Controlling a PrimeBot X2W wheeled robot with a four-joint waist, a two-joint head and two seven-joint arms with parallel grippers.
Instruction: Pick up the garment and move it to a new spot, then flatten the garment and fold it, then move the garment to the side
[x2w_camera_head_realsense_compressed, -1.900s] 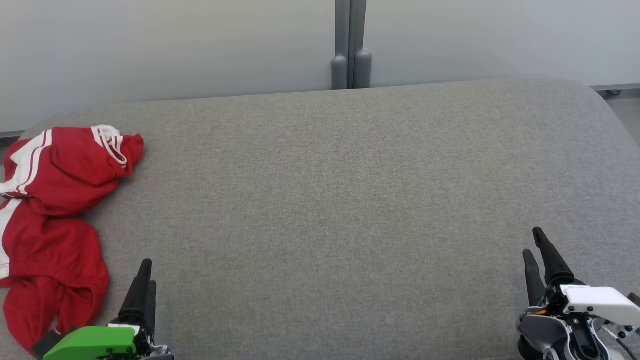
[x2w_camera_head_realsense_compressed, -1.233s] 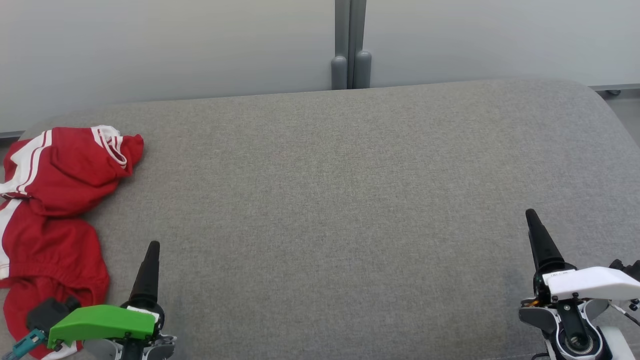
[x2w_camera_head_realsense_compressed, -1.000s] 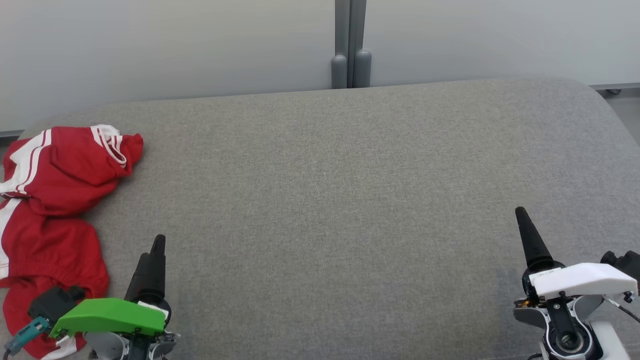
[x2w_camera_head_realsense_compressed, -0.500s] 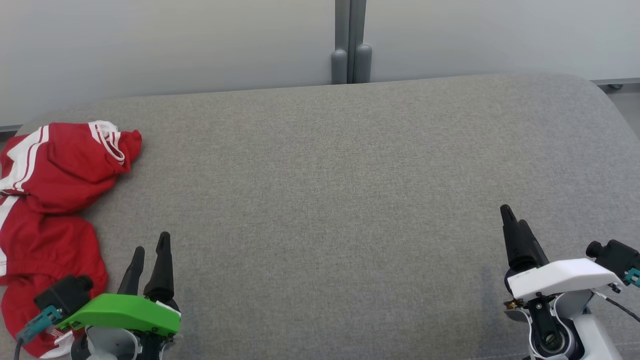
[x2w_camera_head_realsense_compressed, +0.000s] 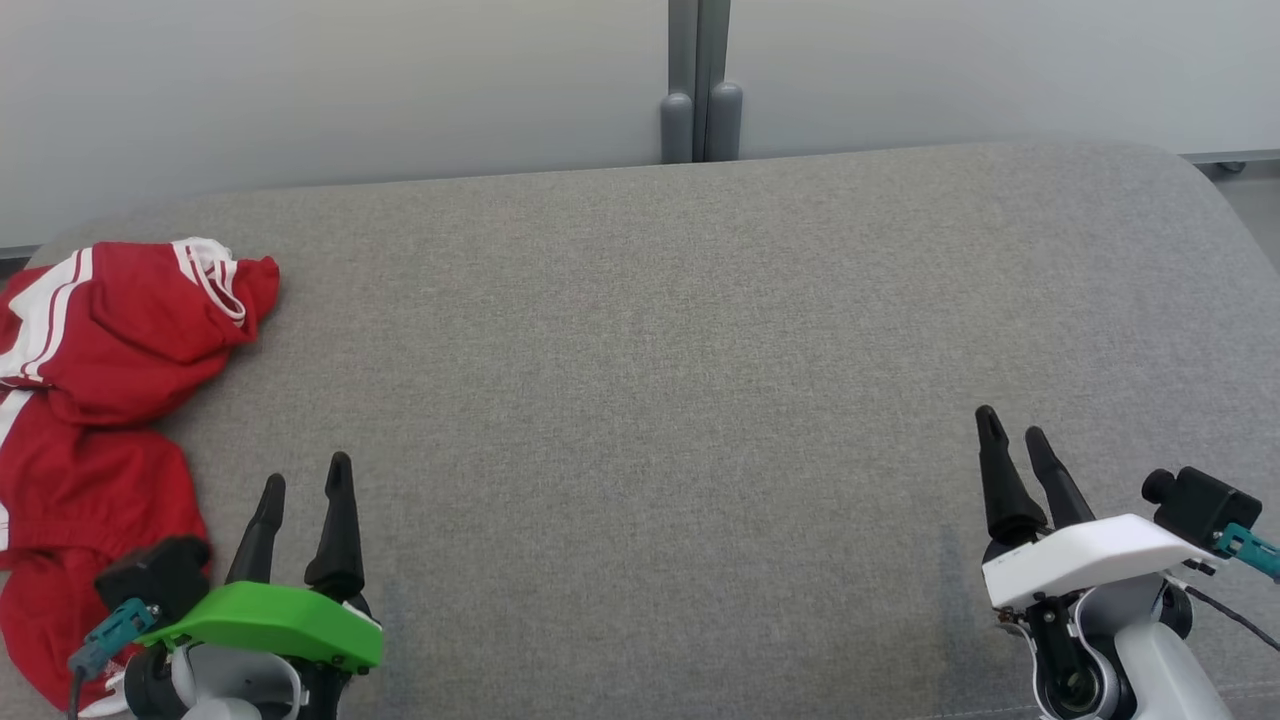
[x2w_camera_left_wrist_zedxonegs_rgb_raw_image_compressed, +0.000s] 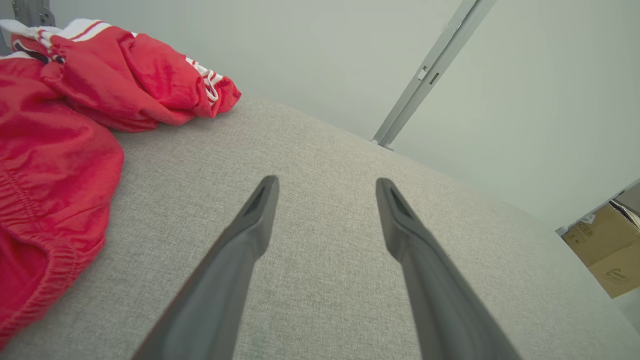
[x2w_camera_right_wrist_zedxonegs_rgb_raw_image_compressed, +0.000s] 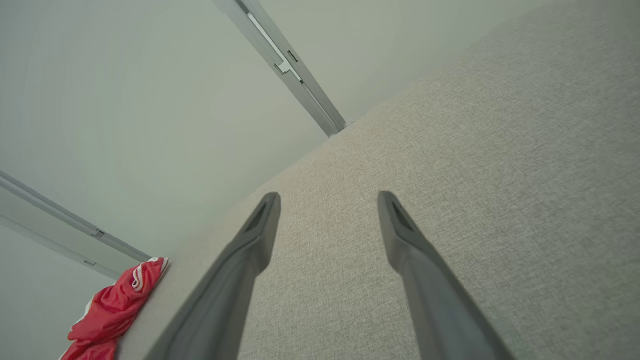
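grey fabric surface (x2w_camera_head_realsense_compressed: 700, 350), crumpled red garment w/ white stripes (x2w_camera_head_realsense_compressed: 100, 400) at its left edge

Bare lab-like test space: pale wall panels (x2w_camera_head_realsense_compressed: 300, 90) joined by a metal post (x2w_camera_head_realsense_compressed: 700, 80), a fabric-covered counter (x2w_camera_head_realsense_compressed: 650, 350), a cardboard box (x2w_camera_left_wrist_zedxonegs_rgb_raw_image_compressed: 605, 250).

1 crumpled red fabric garment with white stripes (x2w_camera_head_realsense_compressed: 100, 400). 1 grey fabric-covered table (x2w_camera_head_realsense_compressed: 700, 350). 2 dark long-fingered grippers: left gripper (x2w_camera_head_realsense_compressed: 306, 470), right gripper (x2w_camera_head_realsense_compressed: 1010, 423). 1 brown cardboard box (x2w_camera_left_wrist_zedxonegs_rgb_raw_image_compressed: 605, 250).

Parted right gripper (x2w_camera_right_wrist_zedxonegs_rgb_raw_image_compressed: 327, 200) above grey cushion (x2w_camera_right_wrist_zedxonegs_rgb_raw_image_compressed: 500, 175); red garment (x2w_camera_right_wrist_zedxonegs_rgb_raw_image_compressed: 112, 312) far off
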